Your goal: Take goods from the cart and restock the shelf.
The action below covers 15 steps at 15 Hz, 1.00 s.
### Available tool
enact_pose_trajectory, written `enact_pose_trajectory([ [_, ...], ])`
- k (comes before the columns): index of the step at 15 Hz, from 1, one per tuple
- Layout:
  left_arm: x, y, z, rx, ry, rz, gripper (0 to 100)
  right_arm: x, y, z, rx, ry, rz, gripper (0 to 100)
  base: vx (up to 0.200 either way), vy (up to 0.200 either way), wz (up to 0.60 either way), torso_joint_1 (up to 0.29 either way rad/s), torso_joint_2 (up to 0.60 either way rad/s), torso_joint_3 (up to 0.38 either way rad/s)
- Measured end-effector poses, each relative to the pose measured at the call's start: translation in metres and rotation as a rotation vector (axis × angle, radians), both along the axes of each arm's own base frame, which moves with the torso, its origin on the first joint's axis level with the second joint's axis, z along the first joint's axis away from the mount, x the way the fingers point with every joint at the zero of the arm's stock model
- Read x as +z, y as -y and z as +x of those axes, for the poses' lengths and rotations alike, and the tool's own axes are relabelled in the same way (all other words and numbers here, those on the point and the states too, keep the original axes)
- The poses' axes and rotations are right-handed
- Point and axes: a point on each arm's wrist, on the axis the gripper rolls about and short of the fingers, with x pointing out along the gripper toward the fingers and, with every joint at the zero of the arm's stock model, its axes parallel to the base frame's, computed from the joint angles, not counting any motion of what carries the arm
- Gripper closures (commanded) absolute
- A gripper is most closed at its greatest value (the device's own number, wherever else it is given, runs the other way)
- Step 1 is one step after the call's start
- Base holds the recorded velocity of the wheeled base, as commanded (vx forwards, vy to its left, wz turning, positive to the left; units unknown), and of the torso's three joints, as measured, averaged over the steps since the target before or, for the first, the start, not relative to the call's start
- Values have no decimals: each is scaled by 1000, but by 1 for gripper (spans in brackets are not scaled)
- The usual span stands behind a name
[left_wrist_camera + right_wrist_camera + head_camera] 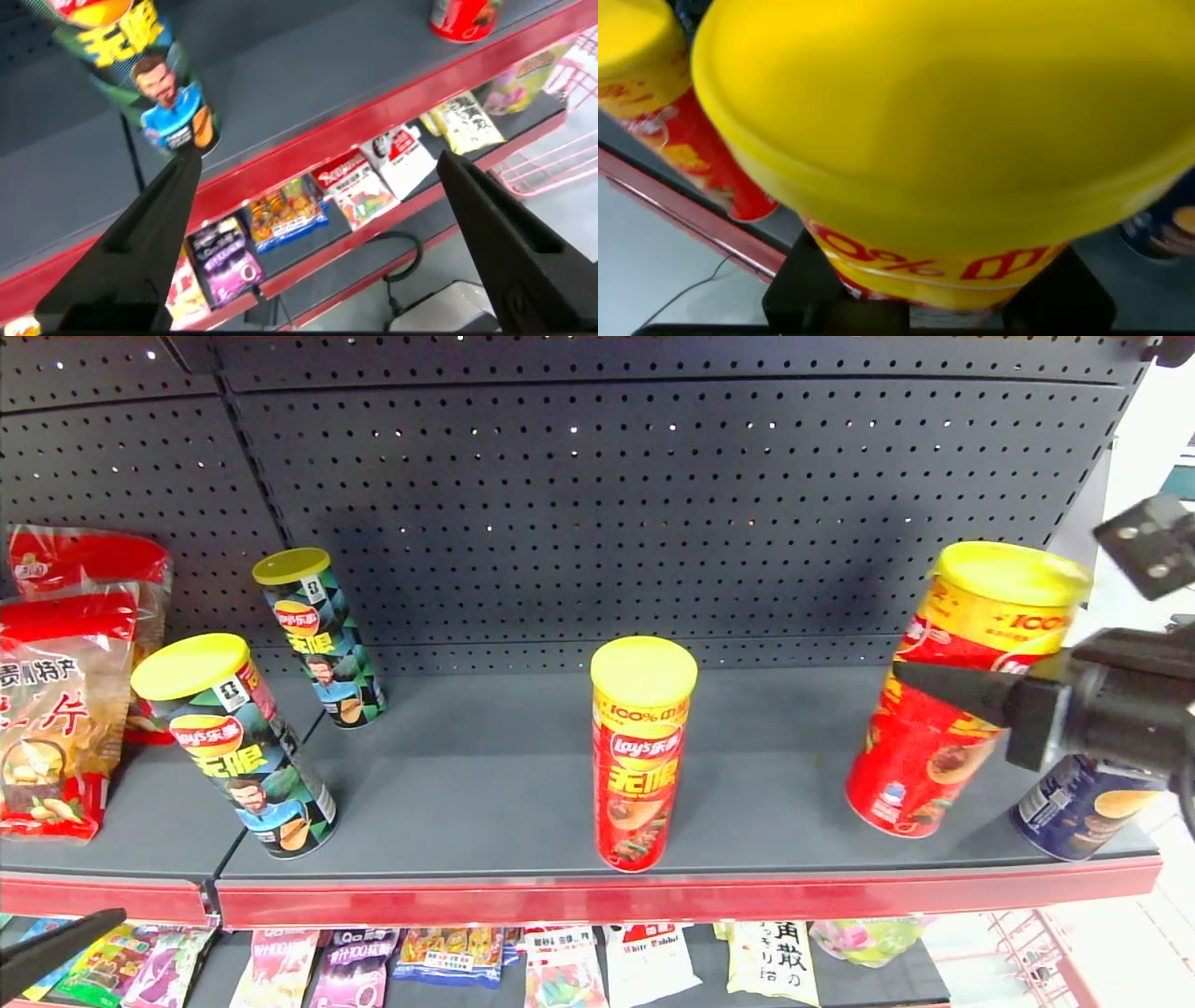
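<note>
At the shelf's right end a red chip can with a yellow lid (934,756) leans to the right, base at the grey shelf board (485,803). My right gripper (962,686) is shut on its upper part. In the right wrist view the lid of the red can (943,121) looms large between the black fingers (799,289). Another red can (642,751) stands upright mid-shelf. My left gripper (318,233) hangs open and empty below the shelf's front edge at the left; one of its fingers (56,943) shows in the head view's lower left corner.
Two dark patterned cans (233,747) (317,635) stand at the left, beside red snack bags (56,691). A blue can (1083,803) stands at the right end behind my right arm. Snack packets (560,961) fill the lower shelf. A pink wire basket (561,159) is at the lower right.
</note>
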Motion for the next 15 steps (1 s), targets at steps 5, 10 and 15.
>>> enact_pose_trajectory([
  [5, -7, -9, -12, 55, 1, 24, 0, -12, -36, 64, 26, 20, 10, 100, 0, 0, 0, 0, 0, 0],
  [10, -10, -15, -20, 96, 28, 32, 0, -40, -73, 102, 47, 40, 12, 100, 0, 0, 0, 0, 0, 0],
  [15, -11, -17, -22, 104, 33, 30, 0, -34, -96, 133, 64, 85, 33, 100, 0, 0, 0, 0, 0, 0],
])
